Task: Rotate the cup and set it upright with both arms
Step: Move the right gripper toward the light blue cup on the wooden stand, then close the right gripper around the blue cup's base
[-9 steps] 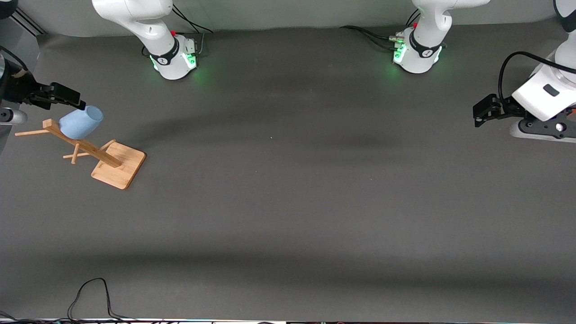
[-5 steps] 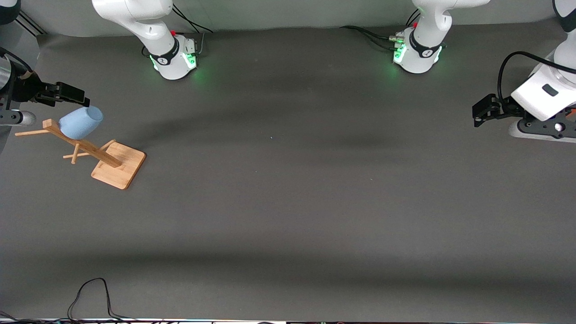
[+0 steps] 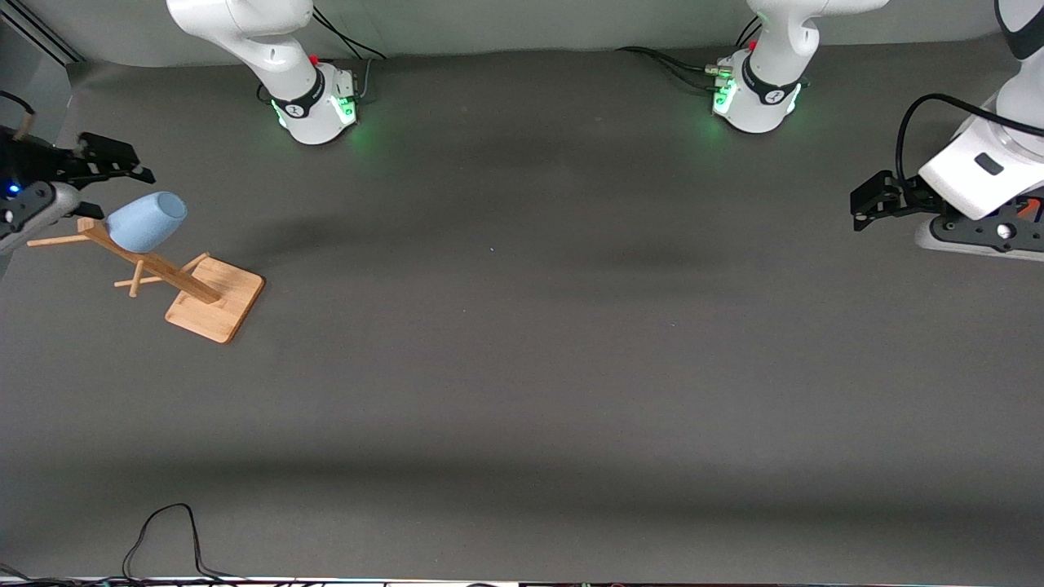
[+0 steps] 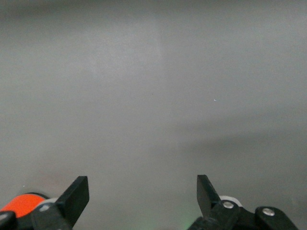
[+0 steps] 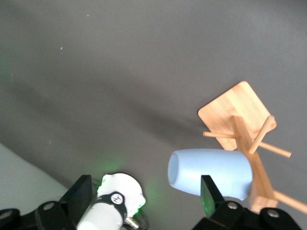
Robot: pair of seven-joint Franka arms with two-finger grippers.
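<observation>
The light-blue cup (image 3: pixel 147 222) hangs tilted on a peg of the wooden rack (image 3: pixel 214 300) at the right arm's end of the table. Its closed bottom points toward the arms' bases. My right gripper (image 3: pixel 112 167) hovers open just above and beside the cup, apart from it. In the right wrist view the cup (image 5: pixel 213 170) shows partly past one fingertip (image 5: pixel 207 188), and nothing lies between the fingers of the right gripper (image 5: pixel 145 189). My left gripper (image 3: pixel 866 204) waits open and empty over the left arm's end of the table, with only bare grey table between the fingers of the left gripper (image 4: pixel 142 188).
The rack's square base and pegs (image 5: pixel 237 112) stand under the cup. The right arm's base (image 3: pixel 314 102) and the left arm's base (image 3: pixel 754 98) stand along the table's edge farthest from the front camera. A black cable (image 3: pixel 163 534) loops at the edge nearest to it.
The right gripper has drawn back from the cup's bottom and turned, leaving a gap. The cup has not moved. The left gripper has shifted slightly.
</observation>
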